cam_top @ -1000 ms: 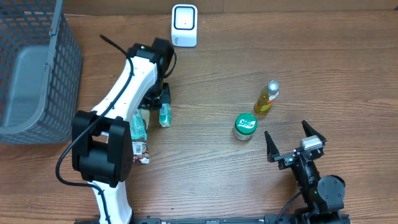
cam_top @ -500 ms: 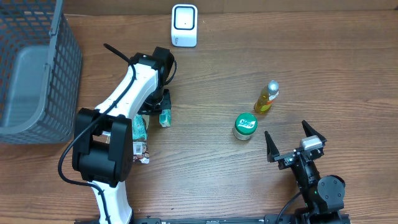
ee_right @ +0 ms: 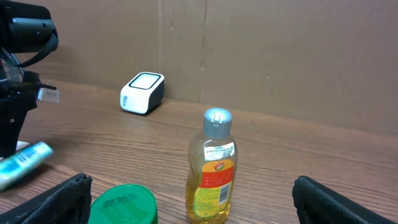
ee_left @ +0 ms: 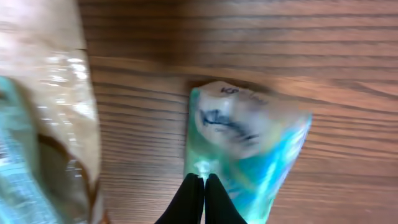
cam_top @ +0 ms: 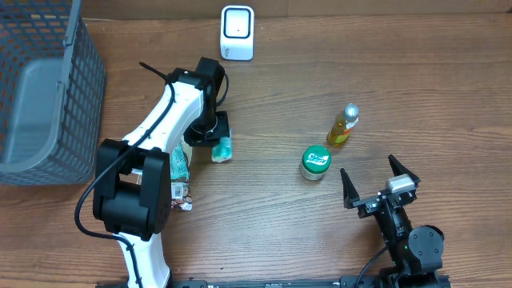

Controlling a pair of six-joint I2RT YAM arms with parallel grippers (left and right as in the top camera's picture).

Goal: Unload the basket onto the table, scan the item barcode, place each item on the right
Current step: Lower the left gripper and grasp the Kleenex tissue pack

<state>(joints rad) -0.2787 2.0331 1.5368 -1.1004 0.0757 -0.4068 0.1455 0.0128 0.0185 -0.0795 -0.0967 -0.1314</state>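
The item is a teal plastic tissue packet (cam_top: 222, 150); it hangs over the wood left of centre, and the left wrist view shows it close up (ee_left: 249, 146). My left gripper (cam_top: 216, 134) is shut on the packet's edge, its black fingertips (ee_left: 194, 198) pressed together over the film. The white barcode scanner (cam_top: 237, 32) stands at the back edge, beyond the packet, and shows again in the right wrist view (ee_right: 142, 93). My right gripper (cam_top: 381, 186) rests open at the front right with nothing between its fingers.
A yellow dish-soap bottle (cam_top: 342, 124) and a green-lidded jar (cam_top: 315, 161) stand right of centre, just ahead of the right gripper. A grey mesh basket (cam_top: 72, 96) fills the far left. More packets (cam_top: 178, 164) lie beside the left arm.
The left gripper has carried the teal packet a little to the right, away from the packets by the arm. The right arm has not moved.
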